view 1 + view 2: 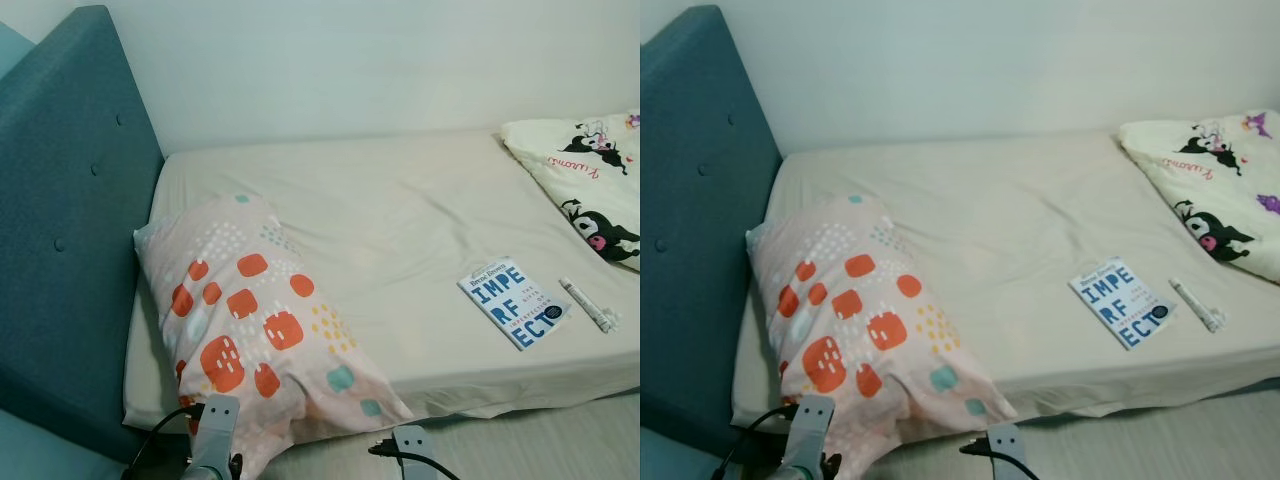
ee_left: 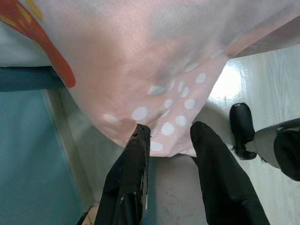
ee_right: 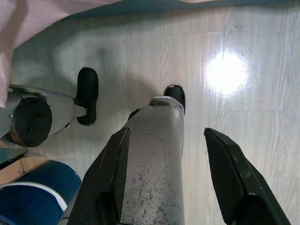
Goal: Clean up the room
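Left eye view: a bed (image 1: 400, 220) with a cream sheet spans the frame from left to right; a teal padded headboard (image 1: 70, 200) stands at its left end, against a pale wall (image 1: 380, 60); a pink pillow (image 1: 255, 320) with orange, white, yellow and teal patches lies just beside the headboard, its lower corner hanging over the front edge of the mattress; the middle of the sheet is wrinkled; a blue and white book (image 1: 514, 302) lies face up near the front edge on the right side; a small white tube (image 1: 588, 304) lies just beside the book, further right; a cream blanket (image 1: 585, 180) printed with black cartoon figures is bunched at the right end of the bed; pale wood-look floor (image 1: 520, 440) shows below the mattress edge.

Left wrist view: the left gripper (image 2: 166, 140) is above the overhanging pillow corner; its two black fingers (image 2: 131, 164) stand apart with a clear gap, their tips at the fabric's lower edge, clamped on nothing; whether the tips touch the fabric cannot be told.

Right wrist view: the right gripper (image 3: 168, 133) points down at the floor; its fingers (image 3: 234, 178) are spread wide and hold nothing; the robot's grey leg and black foot show between them; a blue round object with a white rim (image 3: 33, 197) lies near one corner of that picture.
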Robot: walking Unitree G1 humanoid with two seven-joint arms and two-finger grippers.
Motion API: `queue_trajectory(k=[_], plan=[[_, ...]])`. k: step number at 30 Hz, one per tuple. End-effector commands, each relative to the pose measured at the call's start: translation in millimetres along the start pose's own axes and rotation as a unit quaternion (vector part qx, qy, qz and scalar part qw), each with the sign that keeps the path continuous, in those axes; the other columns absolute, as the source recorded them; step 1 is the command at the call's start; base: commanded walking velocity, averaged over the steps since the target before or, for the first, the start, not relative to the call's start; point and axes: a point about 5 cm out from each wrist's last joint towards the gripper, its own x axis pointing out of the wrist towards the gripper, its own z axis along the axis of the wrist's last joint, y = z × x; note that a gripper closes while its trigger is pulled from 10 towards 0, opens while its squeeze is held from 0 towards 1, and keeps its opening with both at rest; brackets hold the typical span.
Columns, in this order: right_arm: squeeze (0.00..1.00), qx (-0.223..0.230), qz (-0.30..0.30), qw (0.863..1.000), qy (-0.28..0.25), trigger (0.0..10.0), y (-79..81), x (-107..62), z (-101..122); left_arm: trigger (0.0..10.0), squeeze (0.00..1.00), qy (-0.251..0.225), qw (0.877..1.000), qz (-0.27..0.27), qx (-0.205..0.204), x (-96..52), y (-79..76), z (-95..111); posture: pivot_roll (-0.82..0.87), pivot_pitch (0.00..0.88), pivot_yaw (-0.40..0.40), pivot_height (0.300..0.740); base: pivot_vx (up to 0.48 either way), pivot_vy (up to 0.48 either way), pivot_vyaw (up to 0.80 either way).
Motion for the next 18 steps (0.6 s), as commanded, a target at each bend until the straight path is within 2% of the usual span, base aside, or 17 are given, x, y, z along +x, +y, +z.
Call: queue_trajectory(k=[1, 18], plan=[[0.00, 0.005, 0.002, 1.000, 0.007, 10.0, -0.4, -0.4, -4.1, 10.0, 0.00, 0.009, 1.000, -0.001, 0.004, -0.6, 1.4, -5.9, 0.08, 0.000, 0.084, 0.740, 0.000, 0.000, 0.00], [0.00, 0.012, -0.002, 1.000, -0.002, 10.0, -0.4, 0.2, 1.7, 10.0, 0.00, 0.003, 1.000, 0.004, -0.010, 0.8, 2.6, 5.1, 0.07, 0.017, 0.086, 0.740, 0.000, 0.000, 0.00]])
